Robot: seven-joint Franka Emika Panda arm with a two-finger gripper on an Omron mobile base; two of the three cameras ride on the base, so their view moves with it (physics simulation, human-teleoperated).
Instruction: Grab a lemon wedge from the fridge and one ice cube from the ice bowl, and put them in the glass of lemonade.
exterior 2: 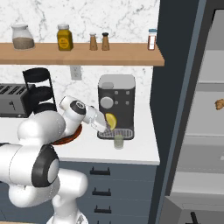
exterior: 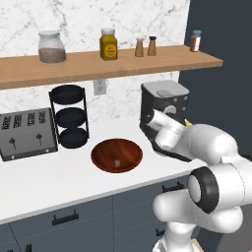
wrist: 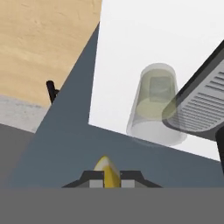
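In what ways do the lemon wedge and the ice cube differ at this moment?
The lemon wedge is bright yellow; the ice cube is pale and whitish. The lemon wedge is held in the gripper, above the counter and near the glass of lemonade; the ice cube is in the glass. The wedge is curved, the cube blocky. The wedge is bigger than the cube, and only the cube is in the glass.

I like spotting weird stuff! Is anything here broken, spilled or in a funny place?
Nothing is spilled or broken. The fridge door stands open. The gripper holds the lemon wedge above the glass of lemonade, which stands upright. One ice cube sits in the ice bowl.
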